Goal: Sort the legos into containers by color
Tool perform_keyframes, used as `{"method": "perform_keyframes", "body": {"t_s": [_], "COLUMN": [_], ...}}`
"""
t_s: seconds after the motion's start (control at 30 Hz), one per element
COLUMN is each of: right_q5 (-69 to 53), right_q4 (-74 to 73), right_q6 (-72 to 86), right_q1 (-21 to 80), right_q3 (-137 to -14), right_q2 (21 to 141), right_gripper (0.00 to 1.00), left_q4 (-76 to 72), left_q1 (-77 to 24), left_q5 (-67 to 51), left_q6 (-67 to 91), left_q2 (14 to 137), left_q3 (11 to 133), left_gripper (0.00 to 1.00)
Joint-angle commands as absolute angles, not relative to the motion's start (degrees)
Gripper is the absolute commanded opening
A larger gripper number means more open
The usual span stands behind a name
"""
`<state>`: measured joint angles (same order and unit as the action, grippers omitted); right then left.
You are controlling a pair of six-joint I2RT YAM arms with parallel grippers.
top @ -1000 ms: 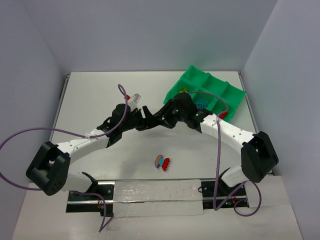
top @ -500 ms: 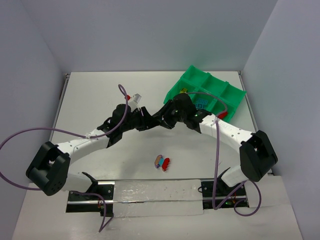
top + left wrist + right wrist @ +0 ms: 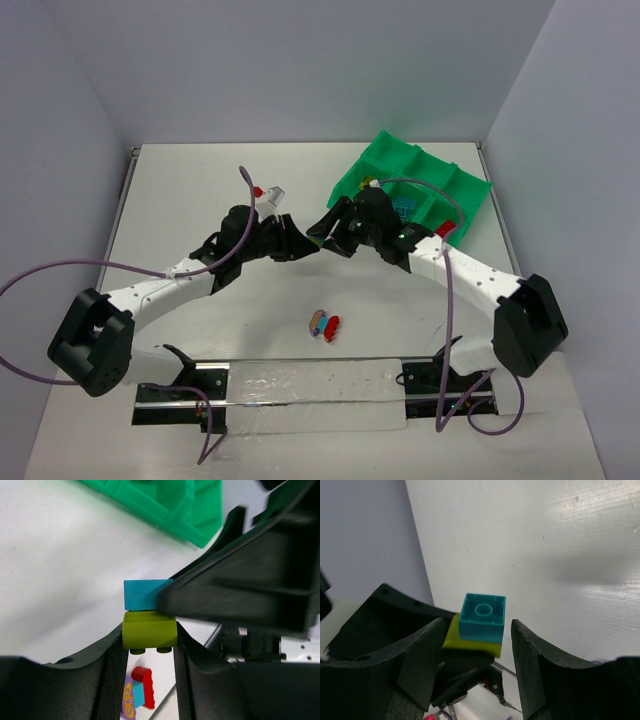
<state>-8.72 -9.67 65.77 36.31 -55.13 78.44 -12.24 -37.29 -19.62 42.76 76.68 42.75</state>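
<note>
My left gripper (image 3: 149, 647) is shut on an olive-yellow brick (image 3: 150, 629) with a cyan brick (image 3: 142, 594) stuck on its far side. My right gripper (image 3: 477, 626) is open, one finger on each side of the cyan brick (image 3: 481, 616), with gaps showing on both sides. The olive brick (image 3: 466, 641) shows behind it. In the top view both grippers meet above the table's middle, left (image 3: 296, 238) and right (image 3: 330, 226). The green tray (image 3: 470, 190) stands at the back right, with a cyan brick (image 3: 403, 207) in one compartment.
A small cluster of red, cyan and purple bricks (image 3: 324, 324) lies on the table near the front middle, and it also shows under my left gripper (image 3: 137, 692). The tray's corner (image 3: 200, 525) is close beyond the held bricks. Purple cables loop off both arms.
Both grippers have barely moved, staying together. The right arm's elbow has swung out to the right. The bricks on the table have not moved.
</note>
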Motion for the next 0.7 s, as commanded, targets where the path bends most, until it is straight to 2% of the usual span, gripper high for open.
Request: {"method": "perform_keyframes", "body": {"t_s": [0.0,0.13,0.3,0.43,0.67], "right_q5": [-2.54,-0.66,-1.32,-1.05,-4.47], "right_q4": [-13.66,-21.3,-23.38,-23.2,-22.67], "right_q6": [57.93,54.45,52.91,51.16,53.93], "right_q1": [35.1,34.41,33.79,35.93,36.34], "right_q3": [-57.17,-59.31,-59.28,-64.02,-66.26], "right_q2": [70.66,69.04,67.76,68.89,72.91], "right_gripper": [0.65,0.66,0.67,0.7,0.71], "left_q4": [-12.83,-12.39,-14.1,-11.27,-9.93], "left_q1": [-33.92,-31.34,-30.23,-30.15,-29.79], "left_q5": [-30.69,-38.9,-47.63,-52.78,-50.46], "left_q6": [35.99,34.26,34.37,32.36,31.89], "left_q2": [72.72,72.54,73.26,74.26,74.16], "left_q3": [42.55,43.34,45.71,49.02,49.79], "left_gripper": [0.0,0.0,0.0,0.0,0.0]}}
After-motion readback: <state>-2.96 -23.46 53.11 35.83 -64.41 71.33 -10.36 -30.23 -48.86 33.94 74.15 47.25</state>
